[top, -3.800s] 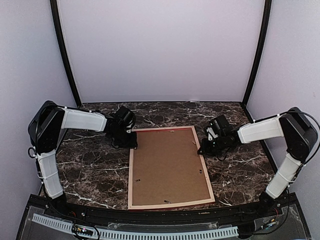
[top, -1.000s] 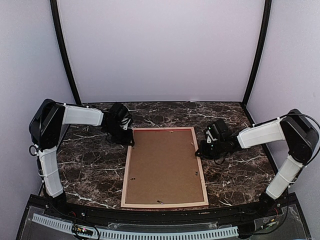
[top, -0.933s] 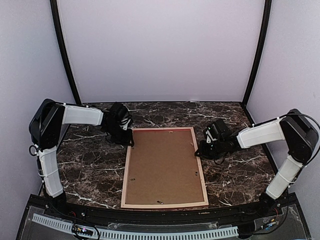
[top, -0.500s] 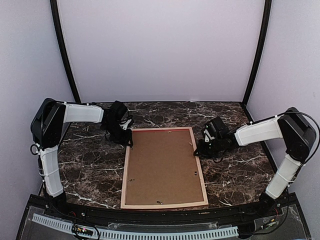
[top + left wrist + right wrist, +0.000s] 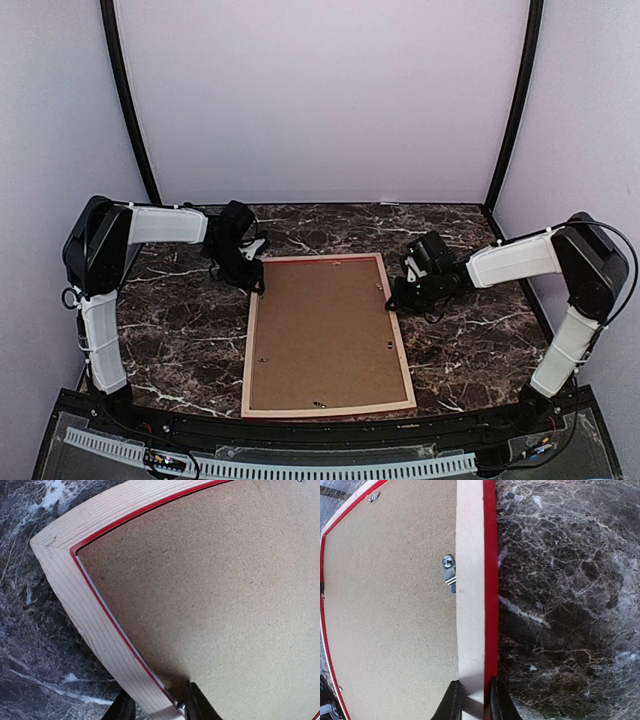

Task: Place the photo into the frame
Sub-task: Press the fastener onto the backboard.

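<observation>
The frame (image 5: 330, 408) has swung from skew to square on the bench (image 5: 180, 340), back up, backing board (image 5: 325, 330) in place. Gripping its rails, the left pincer (image 5: 159, 707) and right pincer (image 5: 474, 700); photo unseen, loading waits

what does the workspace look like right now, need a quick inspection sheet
surface: dark marble table, bare around the work
job's things: frame lying pale back up; brown backing board sits in it, metal turn tab on the rail; photo not seen
clutter: nothing seen
grippers: left gripper straddles the rail near the far left corner, grip unclear; right gripper shut on the right rail
cables: black cable looped at the left arm, off the frame
surroundings: pale walls, black posts
</observation>
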You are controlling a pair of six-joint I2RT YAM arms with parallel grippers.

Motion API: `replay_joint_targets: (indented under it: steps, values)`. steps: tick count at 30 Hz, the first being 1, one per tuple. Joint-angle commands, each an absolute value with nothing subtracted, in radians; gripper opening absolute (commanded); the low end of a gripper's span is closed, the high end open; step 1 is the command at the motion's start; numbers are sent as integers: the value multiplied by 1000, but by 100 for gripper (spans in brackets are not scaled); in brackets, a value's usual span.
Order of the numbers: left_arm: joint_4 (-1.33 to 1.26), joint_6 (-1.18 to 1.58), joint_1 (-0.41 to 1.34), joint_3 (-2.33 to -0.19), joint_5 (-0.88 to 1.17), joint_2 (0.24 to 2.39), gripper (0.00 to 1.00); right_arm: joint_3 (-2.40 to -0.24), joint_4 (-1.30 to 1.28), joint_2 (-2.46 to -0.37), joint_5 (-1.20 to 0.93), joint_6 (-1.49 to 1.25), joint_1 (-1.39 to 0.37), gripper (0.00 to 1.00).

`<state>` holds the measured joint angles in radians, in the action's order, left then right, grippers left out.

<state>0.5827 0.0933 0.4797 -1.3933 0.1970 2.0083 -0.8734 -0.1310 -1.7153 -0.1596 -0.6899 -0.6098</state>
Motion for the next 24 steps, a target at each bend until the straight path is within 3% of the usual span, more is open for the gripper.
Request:
replay_joint_targets:
  steps: [1,15,24]
  values:
    - [797,-58,524,-1338,309,2067,33,-862,-129,-1802,-195,-711,-612,0]
    - [820,-66,549,-1312,274,2046,40,-855,-124,-1809,-199,-710,-609,0]
    - [755,-26,545,-1370,252,1990,57,-853,-125,-1803,-199,-709,-609,0]
